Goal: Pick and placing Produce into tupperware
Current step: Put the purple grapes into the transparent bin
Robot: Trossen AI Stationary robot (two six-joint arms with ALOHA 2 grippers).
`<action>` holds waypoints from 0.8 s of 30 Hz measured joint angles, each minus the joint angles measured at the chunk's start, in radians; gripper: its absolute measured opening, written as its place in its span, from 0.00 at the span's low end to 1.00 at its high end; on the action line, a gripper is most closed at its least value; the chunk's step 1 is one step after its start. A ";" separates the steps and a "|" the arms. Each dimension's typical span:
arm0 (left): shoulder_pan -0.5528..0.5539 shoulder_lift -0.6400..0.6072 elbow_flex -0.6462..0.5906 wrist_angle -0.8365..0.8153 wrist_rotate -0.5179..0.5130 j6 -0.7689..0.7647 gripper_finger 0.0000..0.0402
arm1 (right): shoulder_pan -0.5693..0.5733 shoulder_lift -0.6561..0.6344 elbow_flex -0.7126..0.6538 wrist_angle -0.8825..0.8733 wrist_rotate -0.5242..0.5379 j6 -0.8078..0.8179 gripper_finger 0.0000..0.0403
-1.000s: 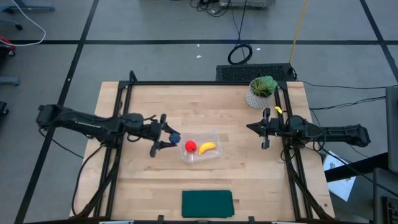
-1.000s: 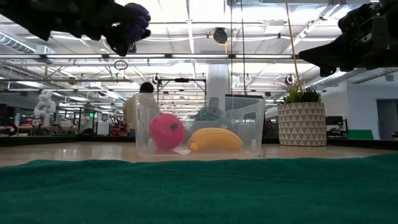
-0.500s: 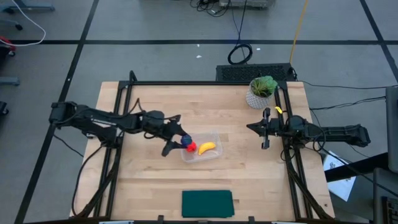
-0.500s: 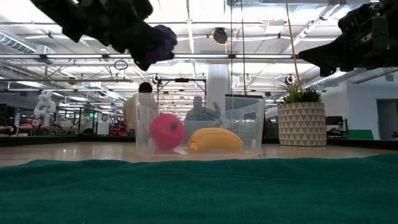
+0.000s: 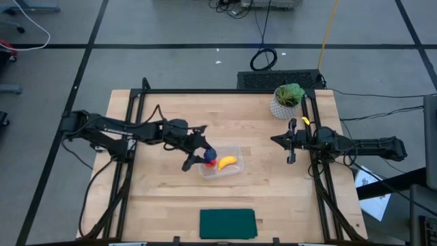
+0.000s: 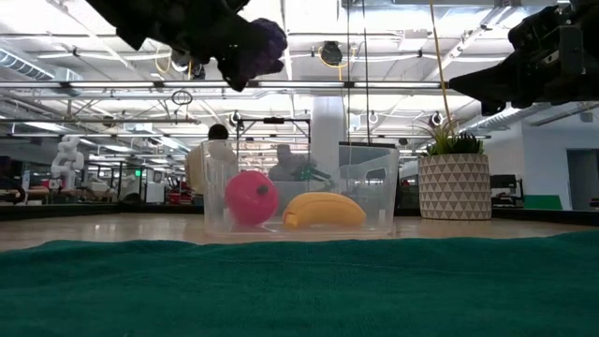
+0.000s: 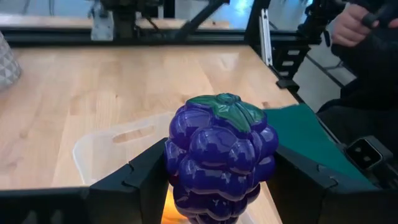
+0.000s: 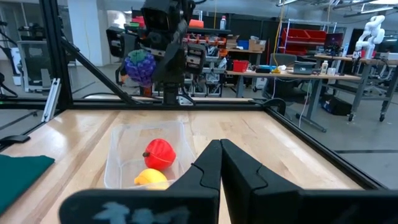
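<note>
The clear tupperware tub (image 5: 231, 167) stands mid-table with the red round piece (image 6: 251, 197) and the yellow banana (image 5: 227, 162) lying inside it. My left gripper (image 5: 205, 156) hangs above the tub's left end, holding the dark purple lump (image 7: 221, 155), which the low view shows well above the tub's rim (image 6: 255, 49). My right gripper (image 5: 292, 142) waits with its fingers shut at the table's right side, pointing toward the tub (image 8: 118, 155). My left gripper pinches the purple lump between its two fingers, one finger (image 7: 146, 180) on each side of the lump's lower half (image 7: 186, 186). The lump's green-capped end (image 7: 227, 107) sticks out past the fingertips. It is lifted clear, over the tub's left end.
A potted plant (image 5: 287, 101) in a white pot stands at the far right corner. A dark green mat (image 5: 227, 223) lies at the near edge. Black frame rails run along both table sides. A person's hand (image 7: 351, 25) shows beyond the table.
My left gripper has carried the purple lump toward the table's right, from beside the tub's left end to above that end, keeping hold of it. The tub, the red piece and the banana have stayed put.
</note>
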 joint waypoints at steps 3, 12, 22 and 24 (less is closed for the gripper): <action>0.000 0.015 0.051 -0.068 0.021 0.013 0.57 | 0.000 0.006 0.000 0.006 0.000 0.000 0.00; 0.000 0.144 0.220 -0.282 0.027 0.073 0.57 | 0.000 0.015 0.000 0.003 0.000 0.000 0.00; -0.019 0.295 0.325 -0.466 0.033 0.038 0.57 | 0.000 0.034 0.000 0.005 0.000 0.004 0.00; -0.023 0.313 0.346 -0.540 0.040 0.061 0.57 | 0.000 0.037 0.000 0.005 0.000 0.003 0.00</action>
